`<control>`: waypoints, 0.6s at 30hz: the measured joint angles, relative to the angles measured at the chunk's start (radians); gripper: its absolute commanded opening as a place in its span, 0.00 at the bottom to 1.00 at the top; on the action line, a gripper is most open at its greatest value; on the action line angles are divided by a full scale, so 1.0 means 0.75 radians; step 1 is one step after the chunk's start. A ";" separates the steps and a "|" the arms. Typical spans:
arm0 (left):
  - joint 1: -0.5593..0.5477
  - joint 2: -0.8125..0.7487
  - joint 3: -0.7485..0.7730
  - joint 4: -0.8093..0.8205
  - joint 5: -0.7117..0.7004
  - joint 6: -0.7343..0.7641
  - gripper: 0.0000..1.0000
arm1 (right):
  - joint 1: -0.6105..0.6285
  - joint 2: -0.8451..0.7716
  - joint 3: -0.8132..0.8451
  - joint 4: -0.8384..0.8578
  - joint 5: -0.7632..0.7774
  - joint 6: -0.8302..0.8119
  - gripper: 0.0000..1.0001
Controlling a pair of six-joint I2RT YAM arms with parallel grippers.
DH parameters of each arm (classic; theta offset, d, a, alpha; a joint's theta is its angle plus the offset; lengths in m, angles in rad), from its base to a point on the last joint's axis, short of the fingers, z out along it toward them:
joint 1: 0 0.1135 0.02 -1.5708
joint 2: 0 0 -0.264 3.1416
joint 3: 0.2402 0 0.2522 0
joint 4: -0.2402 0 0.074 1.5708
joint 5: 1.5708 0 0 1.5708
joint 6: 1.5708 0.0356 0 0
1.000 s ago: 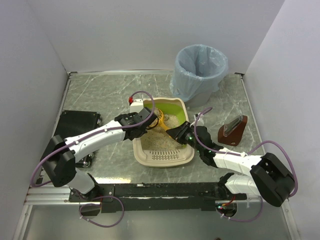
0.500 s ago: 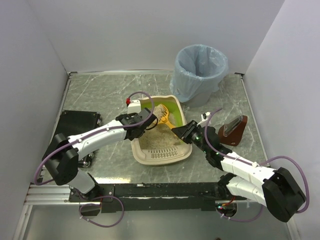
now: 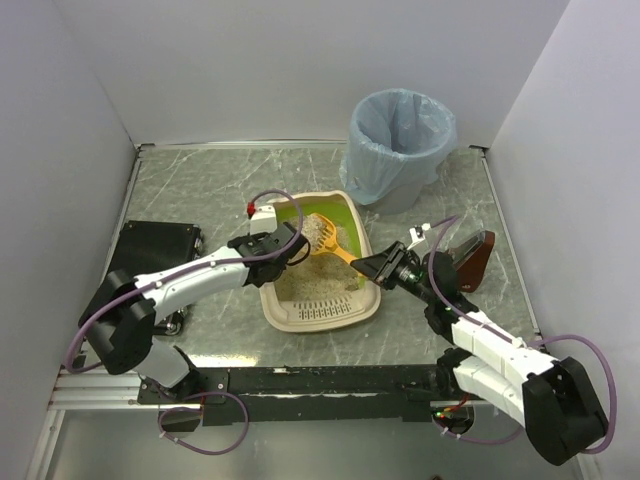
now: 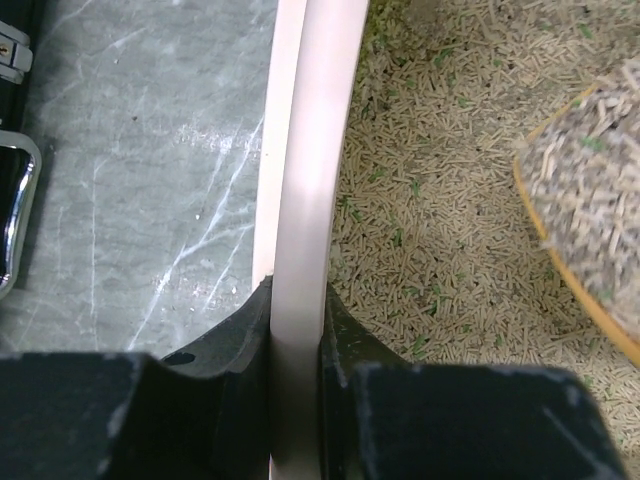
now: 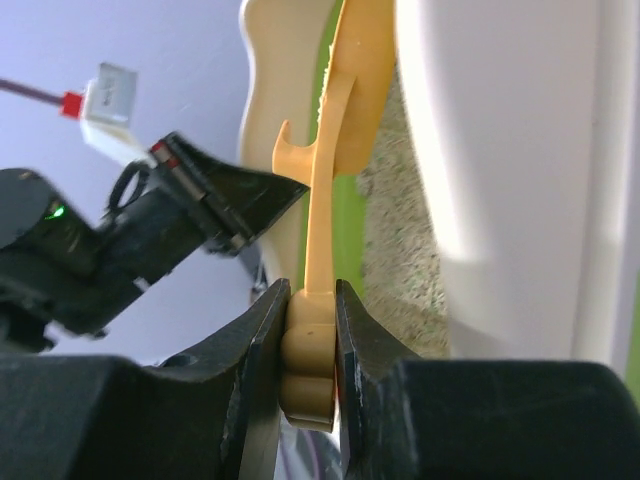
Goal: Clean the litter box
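The litter box [image 3: 325, 318], cream-rimmed with a green inner wall and beige pellet litter, lies mid-table. My left gripper [image 3: 285, 243] is shut on its left cream rim [image 4: 303, 230], one jaw outside and one inside the wall. My right gripper [image 3: 375, 266] is shut on the handle of the orange slotted scoop [image 3: 330, 238], which is raised over the box's far half with a heap of litter in it. In the right wrist view the scoop handle [image 5: 318, 280] runs up from between the jaws, edge-on. In the left wrist view the loaded scoop [image 4: 590, 180] shows at the right edge.
A grey round bin with a light-blue bag [image 3: 400, 140] stands at the back right. A brown holder [image 3: 472, 258] sits right of the right arm. A black flat device [image 3: 155, 250] lies at the left. White walls enclose the table.
The right gripper has drawn back to the right and lifted the scoop, loaded with litter. The box has swung a little under the left gripper's hold.
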 measured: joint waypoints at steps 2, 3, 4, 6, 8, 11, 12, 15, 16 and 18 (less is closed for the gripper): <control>0.004 -0.028 -0.028 0.030 0.008 0.002 0.01 | -0.041 -0.005 0.000 0.007 -0.079 0.004 0.00; 0.006 -0.046 -0.045 0.043 0.014 0.001 0.01 | -0.075 -0.004 0.000 0.014 -0.154 -0.001 0.00; 0.007 -0.062 -0.057 0.051 0.016 0.002 0.01 | -0.091 -0.003 0.001 0.015 -0.184 -0.002 0.00; 0.012 -0.087 -0.076 0.053 0.016 0.009 0.01 | -0.152 0.017 -0.001 0.045 -0.306 0.006 0.00; 0.019 -0.103 -0.084 0.047 0.016 0.016 0.01 | -0.215 0.045 -0.011 0.104 -0.405 0.037 0.00; 0.023 -0.116 -0.089 0.051 0.016 0.035 0.01 | -0.277 0.090 -0.024 0.198 -0.528 0.086 0.00; 0.023 -0.123 -0.095 0.057 0.018 0.038 0.01 | -0.283 0.113 -0.024 0.232 -0.562 0.100 0.00; 0.024 -0.147 -0.114 0.069 0.019 0.056 0.01 | -0.289 0.193 -0.023 0.350 -0.662 0.166 0.00; 0.026 -0.154 -0.119 0.071 0.019 0.065 0.01 | -0.290 0.223 -0.023 0.395 -0.698 0.192 0.00; 0.028 -0.159 -0.119 0.070 0.019 0.072 0.01 | -0.296 0.270 -0.023 0.469 -0.758 0.236 0.00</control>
